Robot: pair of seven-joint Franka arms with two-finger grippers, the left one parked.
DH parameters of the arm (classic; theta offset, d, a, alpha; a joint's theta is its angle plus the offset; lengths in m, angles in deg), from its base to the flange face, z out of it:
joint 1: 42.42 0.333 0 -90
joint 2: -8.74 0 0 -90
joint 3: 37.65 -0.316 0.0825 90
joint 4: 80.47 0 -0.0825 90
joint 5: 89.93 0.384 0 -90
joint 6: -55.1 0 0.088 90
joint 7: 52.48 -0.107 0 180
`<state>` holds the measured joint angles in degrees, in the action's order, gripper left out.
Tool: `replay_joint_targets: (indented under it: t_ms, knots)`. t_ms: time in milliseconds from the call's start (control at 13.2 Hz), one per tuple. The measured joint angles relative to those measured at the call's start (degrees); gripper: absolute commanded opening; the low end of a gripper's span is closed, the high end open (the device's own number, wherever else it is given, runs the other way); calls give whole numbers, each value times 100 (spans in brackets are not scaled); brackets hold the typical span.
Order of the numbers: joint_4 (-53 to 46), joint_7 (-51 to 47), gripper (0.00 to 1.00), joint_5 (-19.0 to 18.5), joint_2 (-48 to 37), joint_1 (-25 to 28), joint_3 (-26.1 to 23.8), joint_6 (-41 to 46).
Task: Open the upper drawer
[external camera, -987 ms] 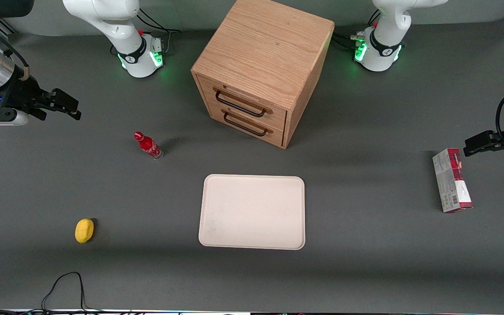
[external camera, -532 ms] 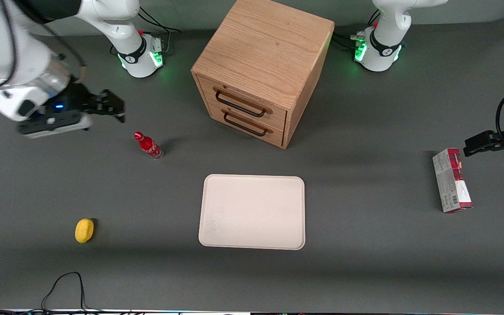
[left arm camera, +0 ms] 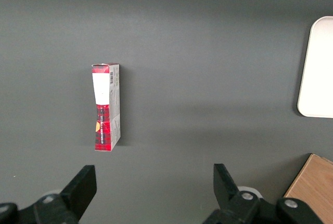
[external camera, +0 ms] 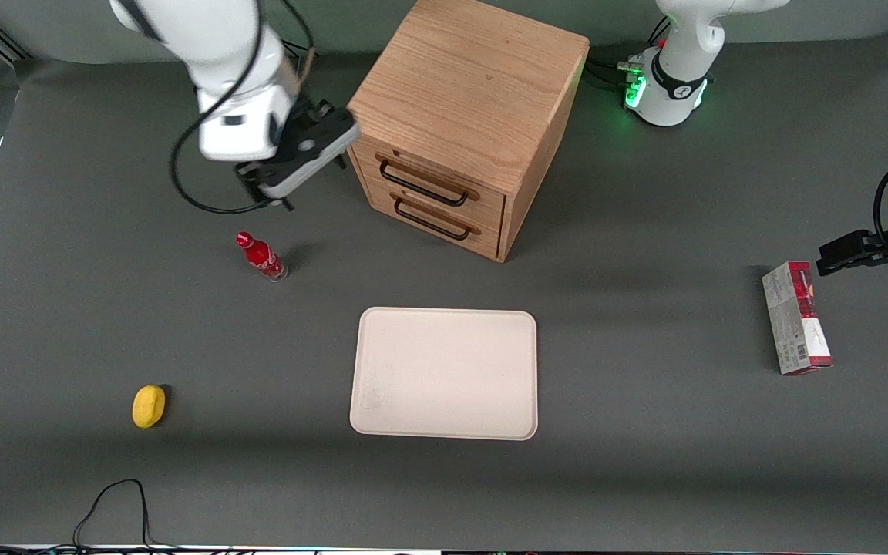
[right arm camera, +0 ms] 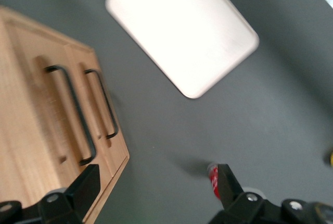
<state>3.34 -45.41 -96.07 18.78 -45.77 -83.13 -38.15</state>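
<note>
Upper drawer (external camera: 435, 179) sits fully closed in the oak cabinet (external camera: 467, 85), its light wood front flush with the identical lower drawer (external camera: 438, 218) directly beneath; long thin black wire handle (external camera: 422, 183) runs across the front, untouched. The cabinet stands on the grey table (external camera: 644, 432), farther from the front camera than the cream tray (external camera: 444, 374), which lies flat just in front of the drawers. The right arm's gripper (external camera: 301, 166) hangs above the table just beside the cabinet's corner toward the working arm's end, apart from the handle and holding nothing; in the right wrist view its two fingers (right arm camera: 83, 187) stand spread wide, with both drawer fronts and handles seen between and above them. A red bottle (external camera: 260, 256) stands upright on the table nearer the front camera than the gripper, beside the cabinet. A yellow lemon-like object (external camera: 148, 405) lies nearer the camera still, toward the working arm's end. A red and white carton (external camera: 795, 317) lies flat toward the parked arm's end of the table.
</note>
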Motion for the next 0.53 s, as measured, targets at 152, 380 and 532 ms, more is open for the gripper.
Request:
replay_joint_targets:
  t_ms: [152, 380, 532]
  knots:
    - [-32, 156, 100, 388, 333, 6, -308, 2]
    - [-5, 327, 100, 943, 891, 8, -364, 23]
    - [108, 510, 100, 967, 1281, 24, -381, 29]
